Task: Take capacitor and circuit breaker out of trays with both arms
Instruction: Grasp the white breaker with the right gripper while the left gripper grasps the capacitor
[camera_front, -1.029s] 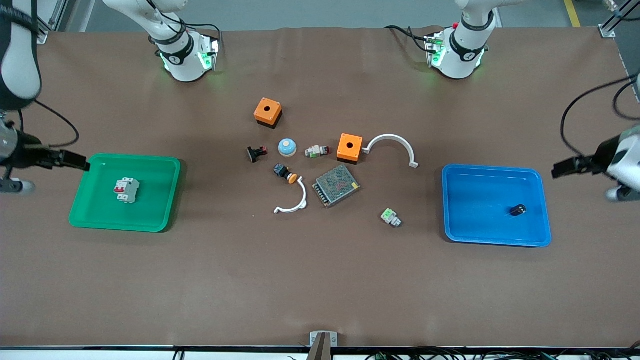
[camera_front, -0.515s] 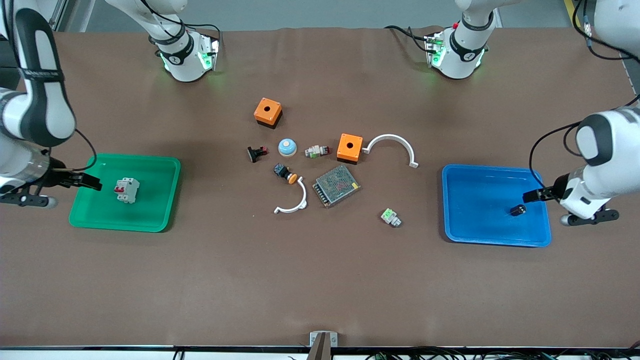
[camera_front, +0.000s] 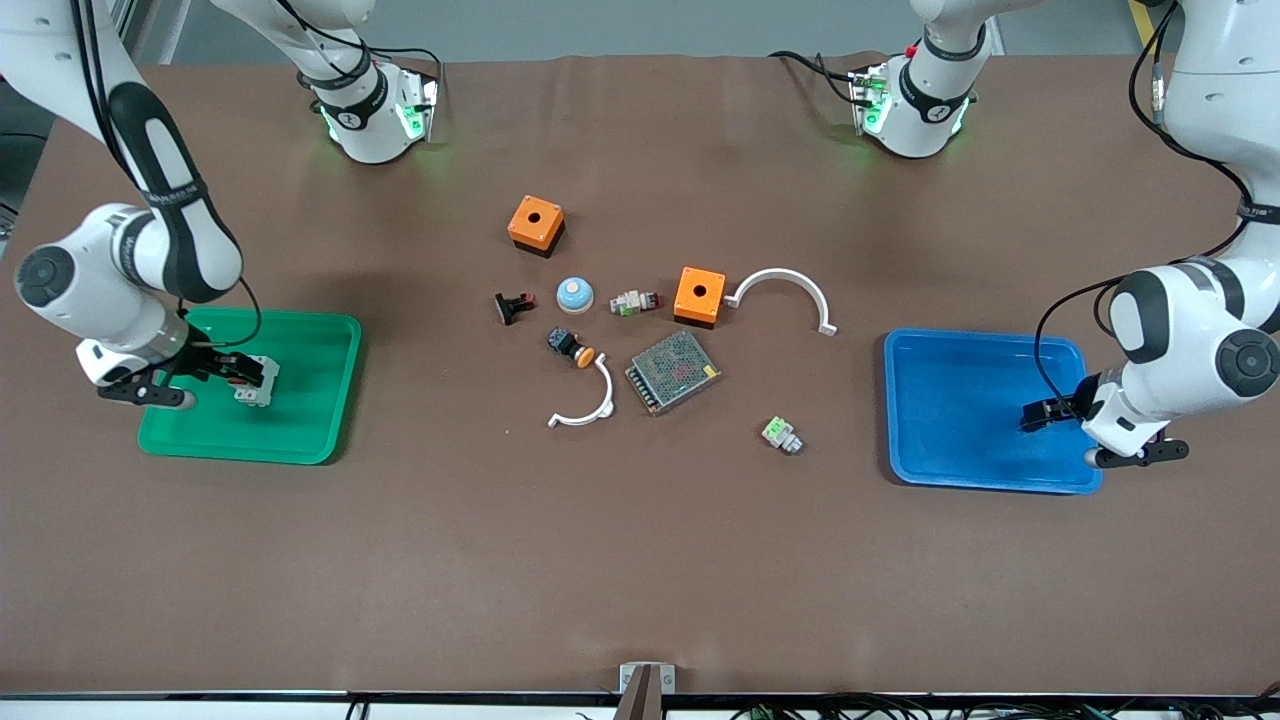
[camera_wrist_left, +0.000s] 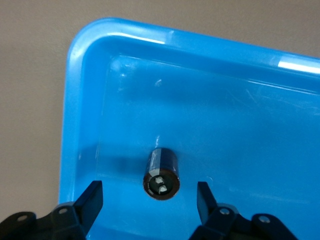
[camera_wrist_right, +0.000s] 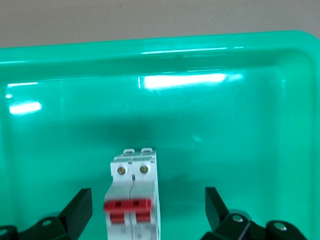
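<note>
Two low, spread-fingered grippers: left gripper (camera_wrist_left: 149, 202) astride capacitor (camera_wrist_left: 161, 174), right gripper (camera_wrist_right: 148, 210) astride breaker (camera_wrist_right: 131, 195).

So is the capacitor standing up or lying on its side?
Standing up. The capacitor rests in the blue tray, dotted end face up.

Brown tabletop (camera_front: 640, 560) with a cluster of parts at the middle: two orange boxes (camera_front: 535, 225) (camera_front: 699, 294), a blue-domed button (camera_front: 575, 293), a black-and-red small part (camera_front: 513, 306), a black button with orange cap (camera_front: 571, 346), a metal mesh box (camera_front: 672, 371), two white curved brackets (camera_front: 783, 291) (camera_front: 586, 403), two white-and-green connector blocks (camera_front: 634, 301) (camera_front: 781, 433). Green tray (camera_front: 310, 400) toward the right arm's end, blue tray (camera_front: 950, 400) toward the left arm's end.
</note>
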